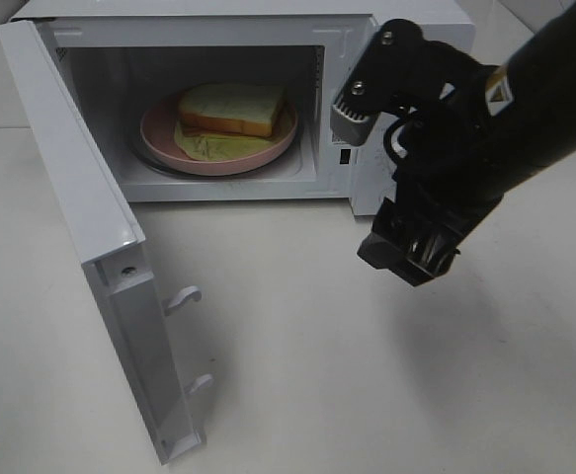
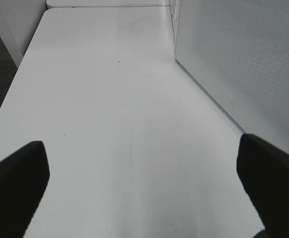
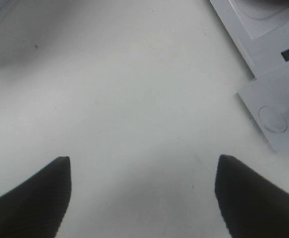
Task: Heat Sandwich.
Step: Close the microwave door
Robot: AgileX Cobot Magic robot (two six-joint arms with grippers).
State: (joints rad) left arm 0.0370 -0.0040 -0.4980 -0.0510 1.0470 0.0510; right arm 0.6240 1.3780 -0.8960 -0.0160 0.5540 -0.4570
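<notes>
On the white table [image 1: 317, 395] the left gripper [image 2: 144, 193] hangs spread and empty beside the microwave [image 1: 268, 30], whose door [image 1: 80, 227] stands wide, so a shove from the spread, empty right gripper [image 1: 411, 252] before it might slide the microwave or leave the door unlatched, while inside on a plate [image 1: 154, 138] the sandwich [image 1: 230, 111] looks pale, brown-crusted, yellow-green beneath.

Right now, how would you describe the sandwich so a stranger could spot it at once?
Find the white microwave with its door swung open. Inside, on the round pink plate, lies the sandwich: pale bread over a yellow-green layer, the only food there.
</notes>
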